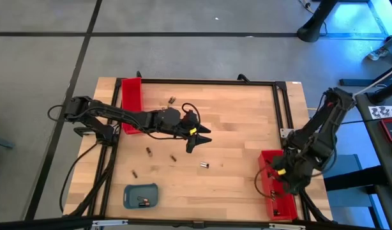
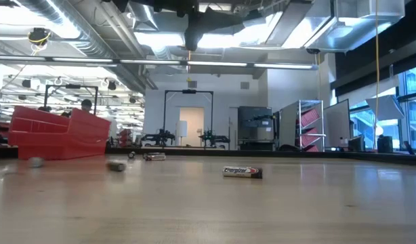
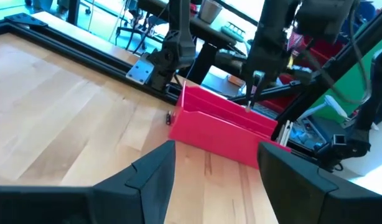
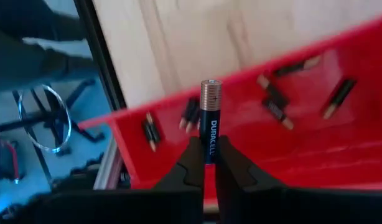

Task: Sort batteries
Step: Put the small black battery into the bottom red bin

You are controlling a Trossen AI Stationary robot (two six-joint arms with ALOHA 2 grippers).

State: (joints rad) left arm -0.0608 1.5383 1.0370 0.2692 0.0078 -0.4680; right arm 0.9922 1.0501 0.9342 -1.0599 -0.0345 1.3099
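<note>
Batteries: you have one cell (image 4: 210,118) pinched upright in the right end effector (image 4: 209,163), its fingers closed narrow on its lower half, copper end up. It hangs over the red tray (image 1: 276,191) at the lower right of the high view, likely so it can drop among the cells already lying there (image 4: 275,102). Loose cells remain on the desk (image 1: 241,128): one near centre (image 1: 204,165), two left of it (image 1: 149,151), one lower left (image 1: 135,172), one near the top (image 1: 172,100). More sit in the blue tray (image 1: 140,195). Your left end effector (image 1: 195,139) hovers mid-desk, fingers half open and empty, apparently placed to reach the centre cell. A second red tray (image 1: 131,102) stands upper left.
</note>
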